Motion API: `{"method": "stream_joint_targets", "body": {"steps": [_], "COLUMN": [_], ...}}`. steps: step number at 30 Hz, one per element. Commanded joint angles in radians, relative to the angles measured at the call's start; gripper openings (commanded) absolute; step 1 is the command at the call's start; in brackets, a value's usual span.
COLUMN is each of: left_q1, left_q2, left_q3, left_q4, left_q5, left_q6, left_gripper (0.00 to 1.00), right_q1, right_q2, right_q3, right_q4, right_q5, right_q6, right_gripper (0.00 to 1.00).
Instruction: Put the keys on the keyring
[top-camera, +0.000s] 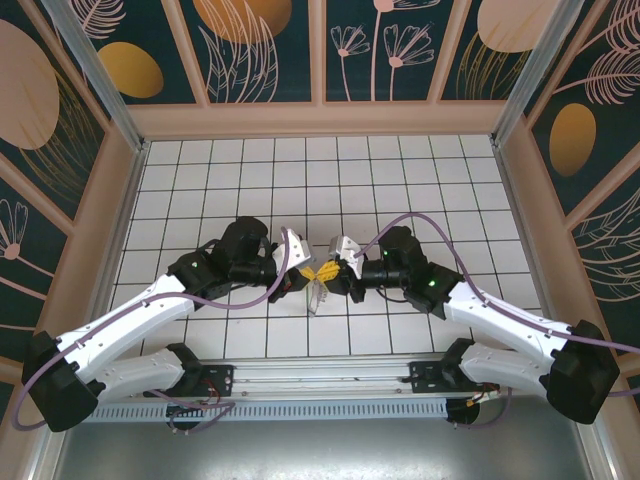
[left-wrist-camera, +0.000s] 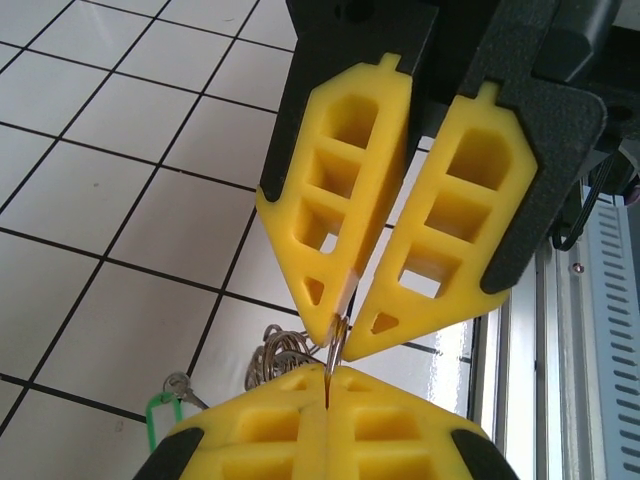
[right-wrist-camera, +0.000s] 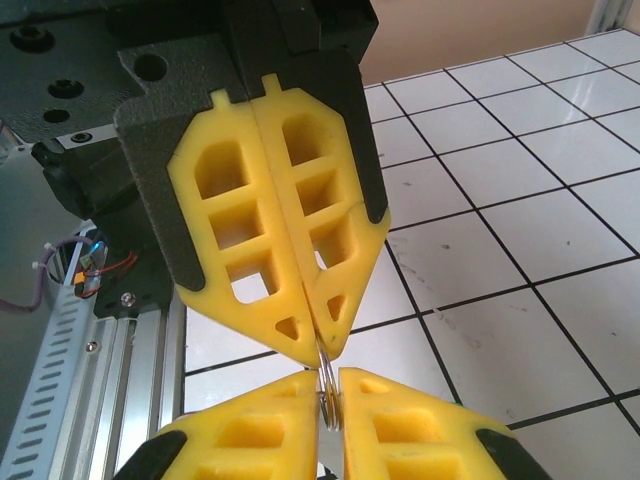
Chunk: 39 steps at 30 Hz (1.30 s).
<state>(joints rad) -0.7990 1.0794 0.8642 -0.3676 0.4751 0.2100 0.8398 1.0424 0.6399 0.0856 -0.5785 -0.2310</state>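
L claw clamped shut on keyring; R claw closing on same ring from opp. side, above tabletop. Green key lies on tiles below, apart. Step: prob. steadying/prying ring. Next: one claw frees up, fetches key, threads it.

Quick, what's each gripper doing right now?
Left gripper: shut on the thin silvery keyring.
Right gripper: closing on the same keyring.
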Motion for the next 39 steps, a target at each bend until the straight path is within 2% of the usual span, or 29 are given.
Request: {"method": "stream_joint_targets", "body": {"steps": [1, 2, 8, 9, 11, 12, 14, 17, 21, 27, 33, 39], "left_q1": [-0.002, -0.003, -0.003, -0.002, -0.003, -0.002, -0.002, -0.002, -0.001, -0.001, -0.002, -0.002], "left_q2": [-0.016, -0.016, -0.066, -0.087, -0.137, -0.171, -0.241, -0.316, -0.317, -0.285, -0.213, -0.217], "left_q3": [0.031, 0.032, 0.010, -0.006, -0.051, -0.085, -0.165, -0.265, -0.276, -0.274, -0.222, -0.228], "left_q4": [0.033, 0.034, 0.098, 0.124, 0.198, 0.254, 0.382, 0.536, 0.576, 0.663, 0.661, 0.682], "left_q5": [0.015, 0.015, 0.020, 0.026, 0.050, 0.058, 0.065, 0.062, 0.076, 0.110, 0.148, 0.159], "left_q6": [0.018, 0.019, -0.007, -0.023, -0.067, -0.100, -0.172, -0.254, -0.272, -0.288, -0.266, -0.275], "left_gripper": [0.00, 0.00, 0.00, 0.06, 0.24, 0.29, 0.33, 0.34, 0.36, 0.41, 0.42, 0.43], "right_q1": [0.016, 0.016, 0.016, 0.010, -0.021, -0.050, -0.103, -0.147, -0.151, -0.160, -0.162, -0.166], "right_q2": [-0.011, -0.012, -0.061, -0.090, -0.153, -0.180, -0.216, -0.226, -0.204, -0.162, -0.092, -0.033], "right_q3": [0.030, 0.032, 0.006, -0.012, -0.052, -0.075, -0.122, -0.156, -0.171, -0.258, -0.292, -0.320], "right_q4": [-0.004, -0.002, 0.038, 0.068, 0.152, 0.206, 0.323, 0.442, 0.520, 0.871, 1.068, 1.233], "right_q5": [-0.052, -0.052, -0.017, -0.017, -0.052, -0.095, -0.180, -0.265, -0.302, -0.344, -0.362, -0.339], "right_q6": [-0.017, -0.018, -0.010, 0.000, 0.046, 0.082, 0.163, 0.238, 0.268, 0.430, 0.521, 0.593], "right_gripper": [0.04, 0.00, 0.00, 0.00, 0.00, 0.00, 0.00, 0.00, 0.00, 0.00, 0.00, 0.00]}}
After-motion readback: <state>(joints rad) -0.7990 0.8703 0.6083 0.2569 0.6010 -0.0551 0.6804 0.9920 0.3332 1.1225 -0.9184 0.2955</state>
